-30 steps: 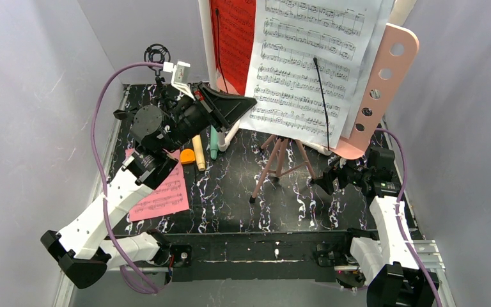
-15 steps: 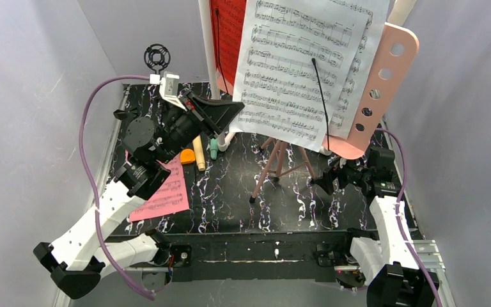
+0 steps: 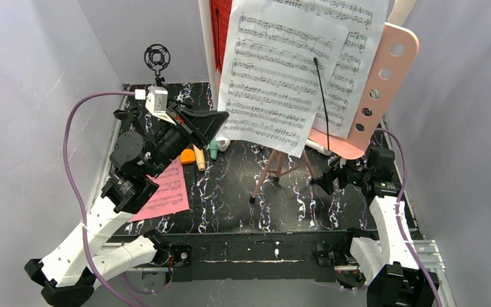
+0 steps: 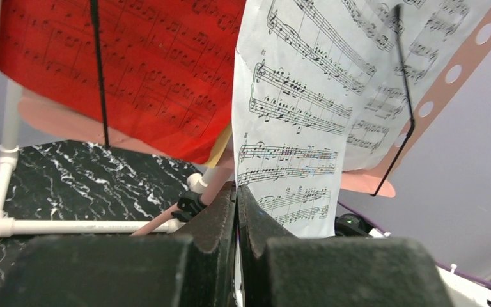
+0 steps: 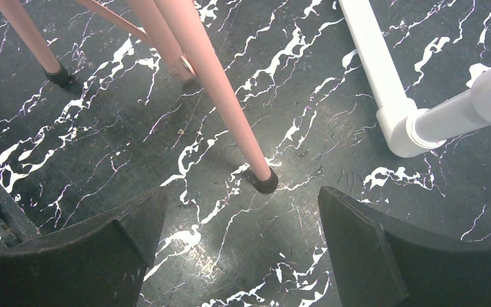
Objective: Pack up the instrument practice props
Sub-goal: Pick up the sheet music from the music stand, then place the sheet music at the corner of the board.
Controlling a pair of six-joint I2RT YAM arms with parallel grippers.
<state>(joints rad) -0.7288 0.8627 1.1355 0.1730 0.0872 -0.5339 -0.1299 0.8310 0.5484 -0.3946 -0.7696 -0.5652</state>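
White sheet music [image 3: 275,77] upright, long axis near-vertical.

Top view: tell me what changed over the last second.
The left gripper, shut on the front white sheet, drew back leftward, dragging it across the pink stand. The right gripper stays open by a stand leg; stand and pink sheet unmoved.

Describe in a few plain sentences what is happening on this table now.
The left gripper is shut on the left edge of a white sheet of printed music leaning on the pink hole-punched music stand. The right gripper hangs open above the black marbled table, just short of the foot of a pink tripod leg, holding nothing.
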